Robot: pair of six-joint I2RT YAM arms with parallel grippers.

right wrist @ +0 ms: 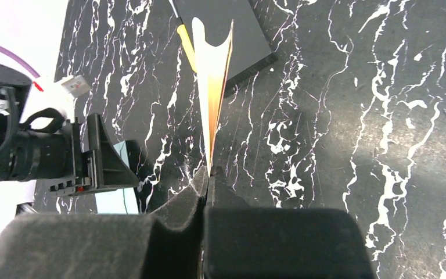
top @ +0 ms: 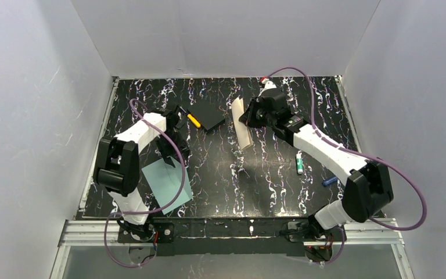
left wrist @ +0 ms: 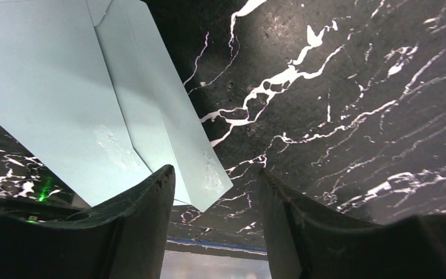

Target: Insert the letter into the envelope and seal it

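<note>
Top external view gives the relation that matters here: the letter (top: 243, 131) is held up over the far middle of the table (top: 267, 192), and the envelope (top: 168, 180) lies flat well apart from it, toward the robot's left and nearer to the arm bases. The long axis of the envelope runs on a diagonal, from far-left to near-right. I judge therefore that the letter has to go left and toward the bases, and be turned to meet the opening. The right gripper (top: 248, 118) is clamped on the letter. In the right wrist view its fingers (right wrist: 174, 215) press together on the near edge of the sheet, which stands on edge, tan, and bowed so that its far end spreads into two curved lips. The left gripper (top: 177, 152) is the one nearer to the envelope. In the left wrist view its jaws stand apart and hold nothing, with one corner of the pale teal paper between them. Diagonal fold lines show there, but I cannot tell whether the flap is open.
</note>
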